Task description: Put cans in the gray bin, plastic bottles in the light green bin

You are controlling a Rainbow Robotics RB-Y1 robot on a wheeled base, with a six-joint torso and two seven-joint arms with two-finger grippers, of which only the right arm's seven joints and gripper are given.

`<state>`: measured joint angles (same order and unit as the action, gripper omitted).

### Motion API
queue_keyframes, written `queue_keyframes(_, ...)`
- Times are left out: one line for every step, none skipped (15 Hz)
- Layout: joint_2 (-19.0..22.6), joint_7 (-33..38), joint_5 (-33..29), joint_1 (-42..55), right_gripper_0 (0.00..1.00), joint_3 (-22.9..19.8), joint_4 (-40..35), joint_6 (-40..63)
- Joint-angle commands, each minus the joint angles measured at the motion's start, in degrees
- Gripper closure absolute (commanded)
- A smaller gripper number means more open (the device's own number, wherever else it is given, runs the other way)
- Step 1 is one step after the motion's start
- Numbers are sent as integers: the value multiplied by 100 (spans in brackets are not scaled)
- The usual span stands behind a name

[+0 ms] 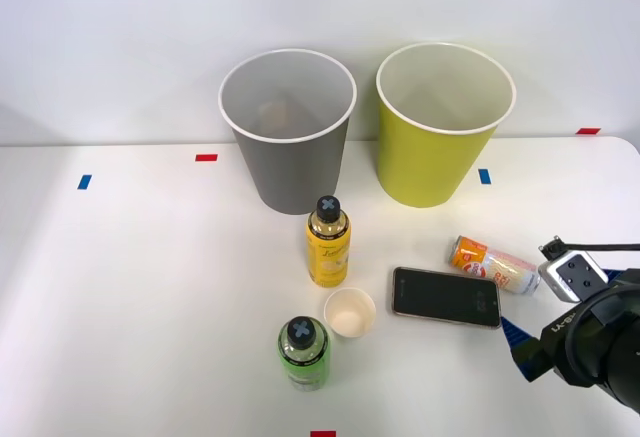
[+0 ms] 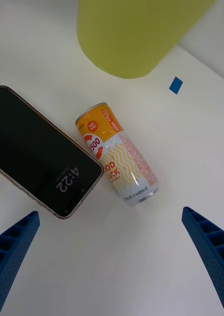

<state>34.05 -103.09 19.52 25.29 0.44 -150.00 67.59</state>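
White is the table [image 1: 150,287], and at its far edge stand two tall round tapered wastebaskets side by side: the gray bin [image 1: 290,147] with a white rim, and to its right the yellow-green bin [image 1: 440,127] of the same shape. Just in front of the gray bin stands a small yellow plastic bottle [image 1: 328,242] with a black cap, and nearer to the front edge a bright green plastic bottle [image 1: 304,353], also black-capped and upright. Between these two, a little to the right, is a small paper cup [image 1: 350,312] with its mouth up. A black smartphone [image 1: 445,297] lies flat beside the cup, screen lit (it reads 4:22 in the wrist view). The slim drink can [image 1: 494,264] lies on its side near the right edge of the table, in front of the yellow-green bin and close to the phone without touching it; its orange end points toward the bins. The right gripper [image 2: 112,261] hangs above the table near the can's silver end, its blue ribbed fingers [image 2: 205,247] spread wide, holding nothing.
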Motion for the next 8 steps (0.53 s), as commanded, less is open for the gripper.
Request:
queue_keyframes(-91,-660,675,-806,0,-448,0,1230)
queue_keyframes(-126,-695,886,-1096,0,-527,0,1564)
queue_keyframes(-135,-730,1027,-1325,0,-536,0,1705)
queue_keyframes(-135,-774,1194,-1536,0,-536,0,1731)
queue_keyframes(-135,-845,1387,-1843,0,-553,129,1740)
queue_keyframes(-135,-897,1440,-2028,0,-545,340,1740)
queue_keyframes(-117,-968,1466,-2168,0,-545,542,1740)
queue_keyframes(-56,-1284,1502,-2327,0,-545,780,1767)
